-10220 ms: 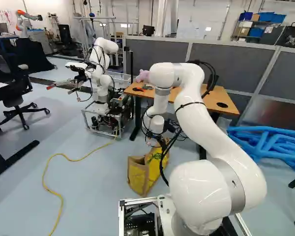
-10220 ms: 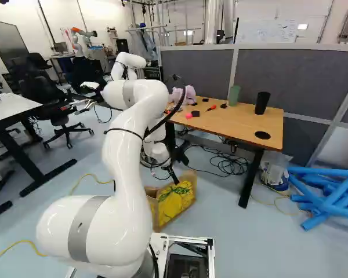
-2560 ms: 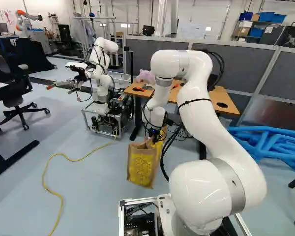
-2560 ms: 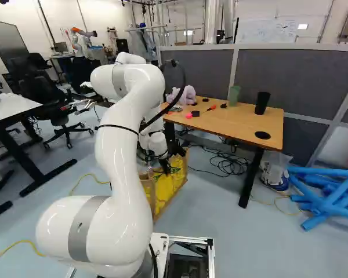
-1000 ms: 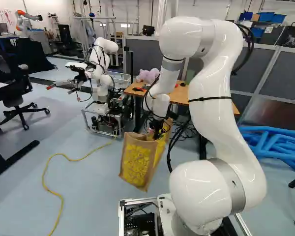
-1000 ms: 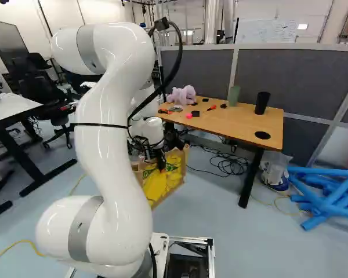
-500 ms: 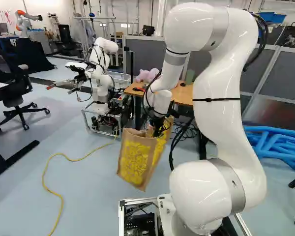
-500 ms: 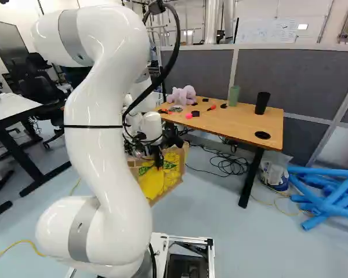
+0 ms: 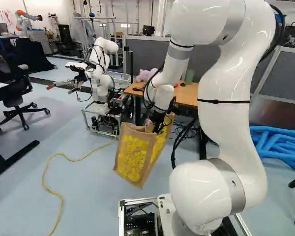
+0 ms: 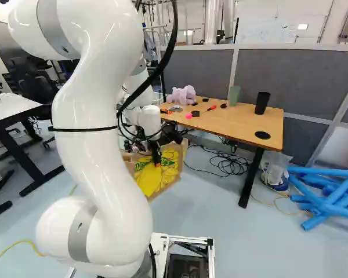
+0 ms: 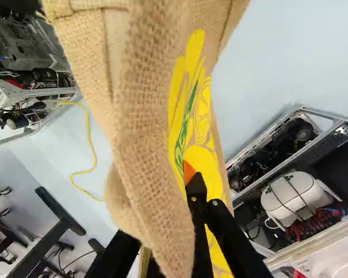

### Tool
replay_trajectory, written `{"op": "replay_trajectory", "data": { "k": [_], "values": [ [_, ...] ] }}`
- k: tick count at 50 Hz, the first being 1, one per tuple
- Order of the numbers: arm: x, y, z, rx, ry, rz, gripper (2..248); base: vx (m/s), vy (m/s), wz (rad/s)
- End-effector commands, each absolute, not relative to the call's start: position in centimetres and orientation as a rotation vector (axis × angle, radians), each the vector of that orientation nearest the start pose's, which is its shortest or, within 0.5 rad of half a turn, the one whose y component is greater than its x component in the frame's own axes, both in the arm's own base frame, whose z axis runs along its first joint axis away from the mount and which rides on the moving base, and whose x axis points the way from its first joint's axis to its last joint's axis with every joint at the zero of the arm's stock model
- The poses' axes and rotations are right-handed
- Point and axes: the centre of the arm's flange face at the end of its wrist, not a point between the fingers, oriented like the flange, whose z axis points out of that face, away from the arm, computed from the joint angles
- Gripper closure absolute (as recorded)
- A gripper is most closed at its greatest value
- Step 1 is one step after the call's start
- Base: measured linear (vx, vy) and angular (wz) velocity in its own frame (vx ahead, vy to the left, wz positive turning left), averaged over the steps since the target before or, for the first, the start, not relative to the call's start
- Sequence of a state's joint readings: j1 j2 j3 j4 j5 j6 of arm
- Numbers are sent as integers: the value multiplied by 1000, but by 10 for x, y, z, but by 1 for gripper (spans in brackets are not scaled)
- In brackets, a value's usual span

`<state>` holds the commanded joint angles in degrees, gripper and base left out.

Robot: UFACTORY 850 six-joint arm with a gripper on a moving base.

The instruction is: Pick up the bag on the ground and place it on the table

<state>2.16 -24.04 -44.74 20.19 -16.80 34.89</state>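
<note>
Right base view: one gripper (image 10: 156, 160) points down at the upper part of one paper-brown bag (image 10: 168, 174) with yellow print. One table (image 10: 238, 124) stands beyond the gripper and extends to its right; the bag is below tabletop level, near the table and not on it. The tabletop carries two cups, one green cup (image 10: 234, 95) and one black cup (image 10: 262, 103), and one pink plush toy (image 10: 182, 95), the nearest of the three to the gripper. One pile of blue tubes (image 10: 330, 197) lies well apart, to the gripper's right; the tubes overlap and cannot be counted. Left base view: the bag hangs tilted below the gripper, its lower end toward the left. Its lowest corner is clear of the floor. One yellow cable (image 9: 54, 189) lies to the gripper's left; another robot (image 9: 106, 46), quantity one, stands beyond the cable. One wheeled chair (image 9: 12, 73) is farther left. Wrist view: the gripper is closed on the bag, with cloth between its two fingers. One orange pad (image 11: 188, 170) shows against the printed side; the second is hidden by cloth. Two metal frames (image 11: 330, 117) show, one on each side of the bag.
</note>
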Motion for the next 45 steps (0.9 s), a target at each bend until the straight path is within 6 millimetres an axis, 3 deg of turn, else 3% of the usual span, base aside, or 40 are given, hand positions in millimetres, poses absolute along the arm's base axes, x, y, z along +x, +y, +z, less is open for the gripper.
{"op": "replay_trajectory", "data": {
  "k": [45],
  "values": [
    [452, 23, 351, -2743, 1163, -235, 218, 0, 0, 0]
  ]
}}
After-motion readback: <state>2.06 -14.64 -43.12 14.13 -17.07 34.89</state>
